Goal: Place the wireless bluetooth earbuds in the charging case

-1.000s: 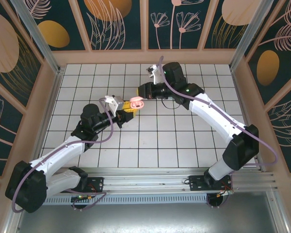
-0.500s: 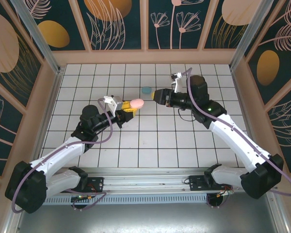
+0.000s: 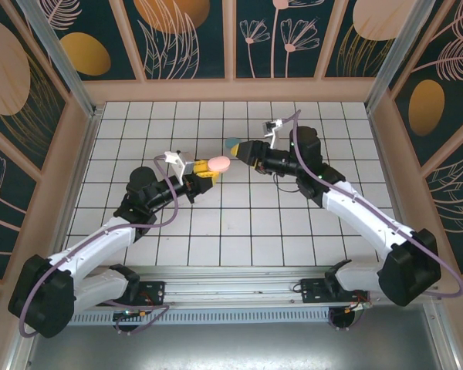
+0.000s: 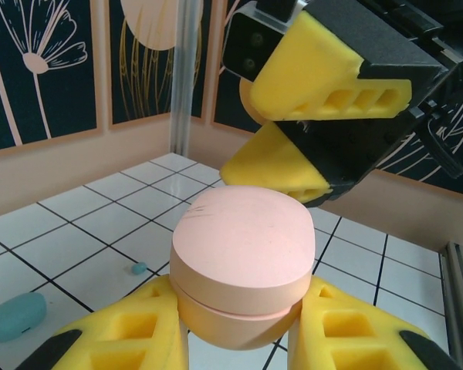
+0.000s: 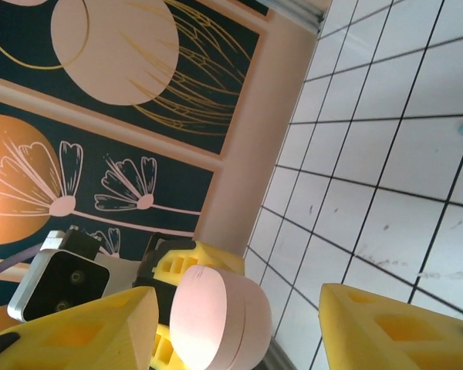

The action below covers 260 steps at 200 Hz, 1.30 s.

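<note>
White square tiles with dark grout lines make up the floor (image 3: 239, 223), boxed in by walls (image 3: 185, 38) of dark panels painted with pale flowers and orange discs. The left arm (image 3: 100, 245) reaches up and to the right from its base and the right arm (image 3: 355, 206) up and to the left, so the two wrists meet head-on in the far half of the floor.

The left gripper (image 3: 212, 169) has its yellow fingers clamped on either side of the pink case (image 4: 239, 254). This is a smooth oval shell with its lid down along a thin seam, held level and clear of the tiles.

The right gripper (image 5: 239, 293) faces it with its jaws partly open and nothing held between them. In the left wrist view its two yellow fingers hang just behind and above the case lid, one over the other. I cannot tell whether the lower one touches the lid.

The teal case (image 4: 15, 316), a second oval, lies flat on a tile beyond the grippers. In the top view the right gripper's fingers partly cover it.

One teal earbud (image 4: 140, 268), a tiny nub, lies loose on the tiles. In the left wrist view it sits between the teal case and the held pink one, apart from both.
</note>
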Available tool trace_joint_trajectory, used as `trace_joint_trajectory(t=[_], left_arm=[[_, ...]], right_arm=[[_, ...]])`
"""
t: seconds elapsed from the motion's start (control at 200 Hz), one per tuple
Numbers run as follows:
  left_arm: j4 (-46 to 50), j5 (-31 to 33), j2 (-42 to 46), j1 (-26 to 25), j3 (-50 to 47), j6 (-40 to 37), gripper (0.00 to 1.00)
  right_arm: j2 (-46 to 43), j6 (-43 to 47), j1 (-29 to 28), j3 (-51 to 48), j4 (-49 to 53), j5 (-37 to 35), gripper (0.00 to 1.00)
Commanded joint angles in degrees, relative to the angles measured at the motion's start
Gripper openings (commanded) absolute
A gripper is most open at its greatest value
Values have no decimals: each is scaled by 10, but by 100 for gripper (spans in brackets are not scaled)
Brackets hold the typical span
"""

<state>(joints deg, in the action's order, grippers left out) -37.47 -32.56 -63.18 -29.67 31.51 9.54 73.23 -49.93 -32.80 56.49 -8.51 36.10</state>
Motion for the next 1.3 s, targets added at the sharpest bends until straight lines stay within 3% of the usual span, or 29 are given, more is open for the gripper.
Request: trace_joint_trajectory(t=[0.0,0.2,0.475,0.671,0.826,1.036,1.296], left_arm=[[-49,-14,-7,1,12,18,12],[-62,-22,-19,1,26,30,12],[-82,-20,-31,1,22,46,15],[-71,-1,-17,1,5,35,54],[-31,9,-3,1,9,20,69],[-13,31,13,1,-3,12,77],[30,52,47,1,-24,-6,77]], right_arm=[[19,-26,-25,7,-44,11,58],[50,-52,-44,12,-74,24,56],[53,-102,-41,13,-131,30,21],[38,-102,-21,-8,-117,8,12],[19,-102,11,-19,-86,-13,12],[26,34,137,-24,60,-56,13],[49,101,299,-128,63,-12,12]])
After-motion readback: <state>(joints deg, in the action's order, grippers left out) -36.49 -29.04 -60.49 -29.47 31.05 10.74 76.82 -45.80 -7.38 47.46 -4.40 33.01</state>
